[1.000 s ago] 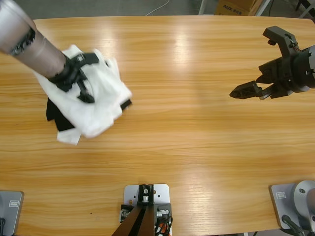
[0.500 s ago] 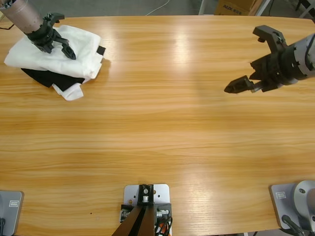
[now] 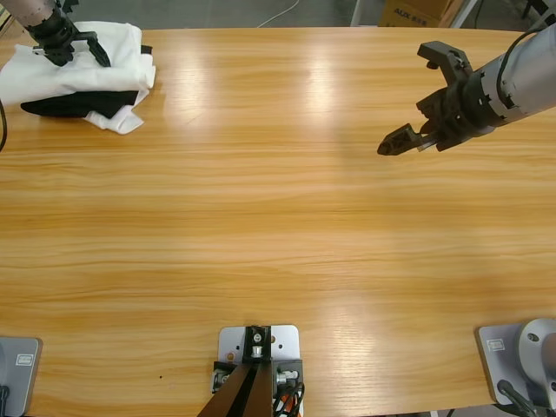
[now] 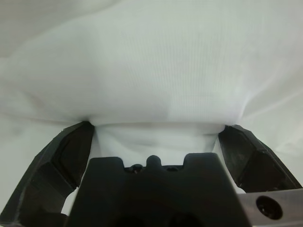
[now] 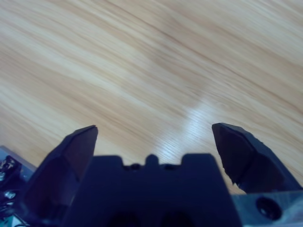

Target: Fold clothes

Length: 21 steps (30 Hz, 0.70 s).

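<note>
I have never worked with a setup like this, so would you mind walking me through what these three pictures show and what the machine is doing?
These are two robot arms at a long wooden table, each ending in a gripper with two black jaws. The high view comes from a fixed camera looking down at a slant. The other two come from cameras on the arms' wrists, looking along each gripper's own jaws.

In the table's far corner lies a folded white T-shirt, resting on a small black garment. The left gripper sits on top of the shirt; its wrist view is filled with white fabric, the jaws spread apart and pressed into the cloth rather than pinching it.

The right gripper hangs over bare table on the other side, jaws open, holding nothing; its wrist view shows mostly wood grain.
</note>
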Motion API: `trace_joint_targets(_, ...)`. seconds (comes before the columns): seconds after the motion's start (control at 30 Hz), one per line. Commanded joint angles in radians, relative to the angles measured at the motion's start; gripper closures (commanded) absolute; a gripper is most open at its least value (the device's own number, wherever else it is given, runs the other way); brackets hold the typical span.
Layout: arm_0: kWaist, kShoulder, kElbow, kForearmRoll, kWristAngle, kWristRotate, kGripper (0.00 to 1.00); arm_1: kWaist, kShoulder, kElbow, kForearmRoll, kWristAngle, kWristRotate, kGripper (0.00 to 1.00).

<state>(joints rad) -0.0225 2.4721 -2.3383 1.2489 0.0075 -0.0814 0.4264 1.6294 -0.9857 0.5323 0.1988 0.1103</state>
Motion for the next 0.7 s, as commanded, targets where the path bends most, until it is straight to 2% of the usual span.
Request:
trace_joint_targets(0.03, 0.076, 0.204, -0.181, 0.067, -0.05, -0.103, 0.023, -0.015, 0.052, -0.003, -0.006, 0.019, -0.014, 0.004)
trace_joint_targets(0.23, 0.102, 0.216, -0.247, 0.092, -0.056, -0.109, 0.023, -0.015, 0.071, -0.019, -0.008, 0.022, -0.014, 0.004)
trace_joint_targets(0.43, 0.086, 0.204, -0.291, 0.118, -0.119, -0.056, 0.009, -0.015, 0.051, -0.012, -0.002, 0.011, -0.014, 0.0)
trace_joint_targets(0.6, 0.07, 0.092, -0.292, 0.193, -0.118, -0.023, 0.009, -0.015, 0.013, -0.021, 0.021, -0.021, -0.019, 0.0)
trace_joint_targets(0.7, 0.059, -0.025, -0.265, 0.269, -0.116, 0.012, 0.009, -0.015, -0.03, -0.074, 0.111, -0.059, -0.037, 0.0)
